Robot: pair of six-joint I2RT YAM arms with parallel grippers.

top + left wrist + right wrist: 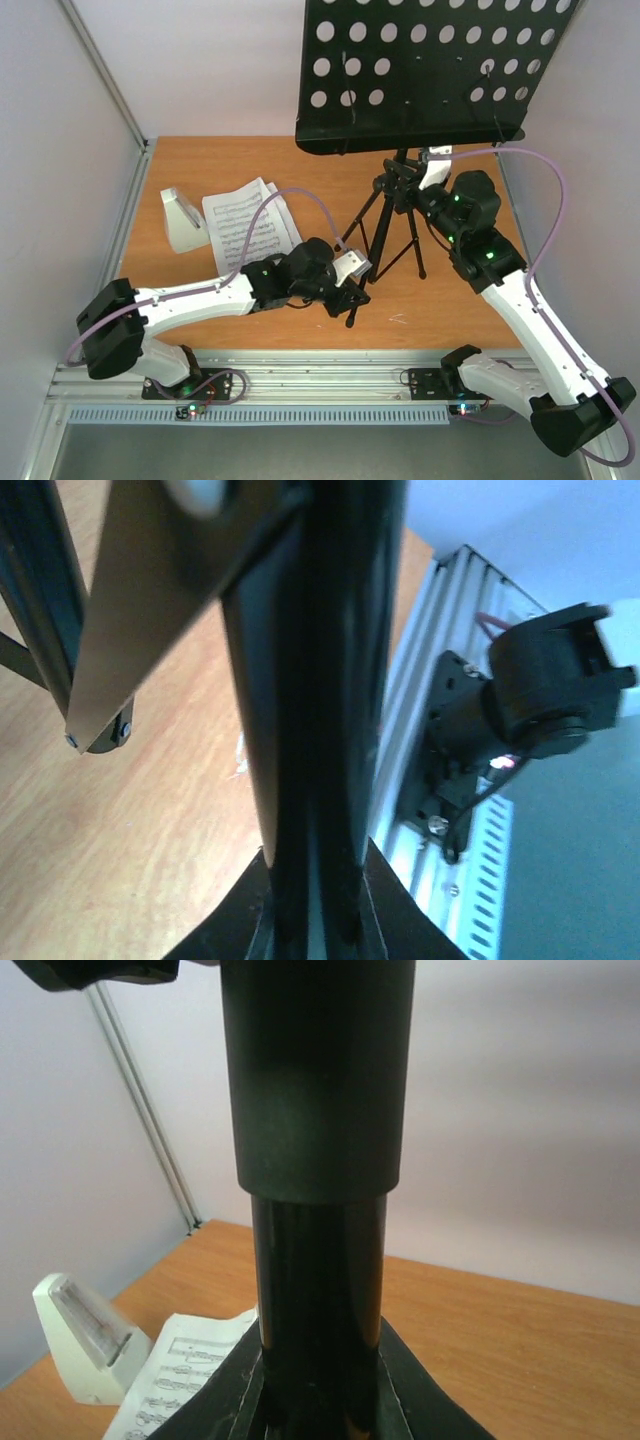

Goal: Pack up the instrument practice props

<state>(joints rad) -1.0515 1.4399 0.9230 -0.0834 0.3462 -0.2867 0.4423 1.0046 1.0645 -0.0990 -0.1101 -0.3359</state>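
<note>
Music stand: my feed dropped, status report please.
Left gripper shut on music stand leg, right gripper on its post. Stand upright, legs spread. Sheet music and metronome lying left, clear of both arms.

Beyond your left gripper (pixel 350 292) the music stand's (pixel 400 190) legs (pixel 372 225) block the way. Sheet music (pixel 245 222) and the metronome (pixel 183 222) lie to its left, with bare table (pixel 425 300) to its right. Above your right gripper (pixel 425 183) the desk (pixel 420 110) overhangs, and the wall (pixel 590 150) stands close on its right.

Left pincer (pixel 352 292) clasps a music stand (pixel 420 70) leg; right pincer (pixel 412 183) clasps its column.
</note>
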